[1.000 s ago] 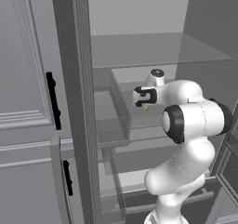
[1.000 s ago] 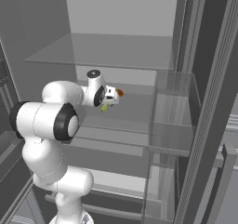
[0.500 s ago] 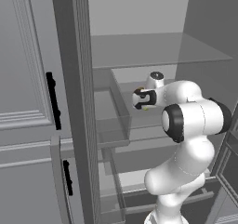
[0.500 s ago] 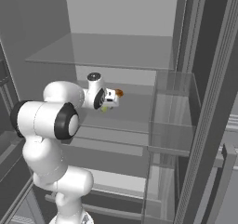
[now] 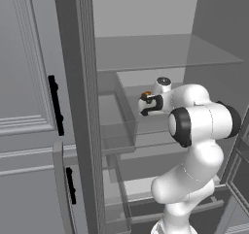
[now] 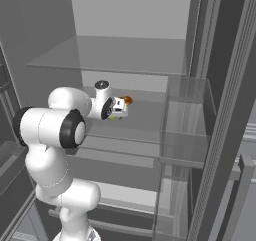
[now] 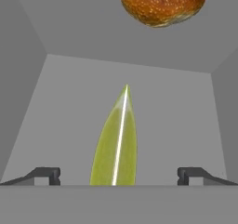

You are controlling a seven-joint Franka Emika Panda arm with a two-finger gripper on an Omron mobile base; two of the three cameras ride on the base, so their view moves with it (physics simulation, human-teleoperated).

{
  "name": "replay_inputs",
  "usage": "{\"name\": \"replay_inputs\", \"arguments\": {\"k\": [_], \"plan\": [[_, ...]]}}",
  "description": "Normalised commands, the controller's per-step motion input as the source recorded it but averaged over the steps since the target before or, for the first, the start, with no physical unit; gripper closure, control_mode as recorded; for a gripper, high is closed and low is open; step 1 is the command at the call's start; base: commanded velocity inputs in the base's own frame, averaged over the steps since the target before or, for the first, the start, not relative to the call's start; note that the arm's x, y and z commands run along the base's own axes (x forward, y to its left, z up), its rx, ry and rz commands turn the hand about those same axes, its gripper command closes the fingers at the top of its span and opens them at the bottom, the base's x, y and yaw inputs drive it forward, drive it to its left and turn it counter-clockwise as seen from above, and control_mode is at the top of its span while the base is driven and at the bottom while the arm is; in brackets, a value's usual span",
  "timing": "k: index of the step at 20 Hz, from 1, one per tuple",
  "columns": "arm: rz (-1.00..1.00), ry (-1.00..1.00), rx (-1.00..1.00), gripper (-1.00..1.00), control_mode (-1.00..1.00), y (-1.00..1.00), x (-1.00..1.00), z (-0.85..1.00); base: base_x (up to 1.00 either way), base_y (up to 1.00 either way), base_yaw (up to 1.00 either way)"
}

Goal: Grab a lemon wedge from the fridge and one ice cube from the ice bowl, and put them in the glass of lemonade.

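inside the open fridge (image 5: 78, 107), the spread gripper (image 7: 119, 174) straddled one lemon wedge (image 7: 115, 146) untouched, one orange bun (image 7: 162, 4) beyond, shelf bare around.

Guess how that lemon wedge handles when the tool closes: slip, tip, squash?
The lemon wedge rests on its rounded rind between wide-open fingers, so a one-sided touch would probably tip it. Its tapered, glossy faces might let it squirt out. Probably light and slightly soft.

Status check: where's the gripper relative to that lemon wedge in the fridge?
Gripper open, inside fridge, over the middle shelf. Lemon wedge lined up between the fingertips, not gripped. Orange-brown speckled fruit beyond the wedge, clear of the fingers.
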Motion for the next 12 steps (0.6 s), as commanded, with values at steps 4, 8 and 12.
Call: {"name": "replay_inputs", "arguments": {"k": [4,8,12], "plan": [[0.0,0.0,0.0,1.0,-1.0,0.0,0.0,0.0,0.0,0.0,0.0],[0.0,0.0,0.0,1.0,-1.0,0.0,0.0,0.0,0.0,0.0,0.0],[0.0,0.0,0.0,1.0,-1.0,0.0,0.0,0.0,0.0,0.0,0.0]]}}
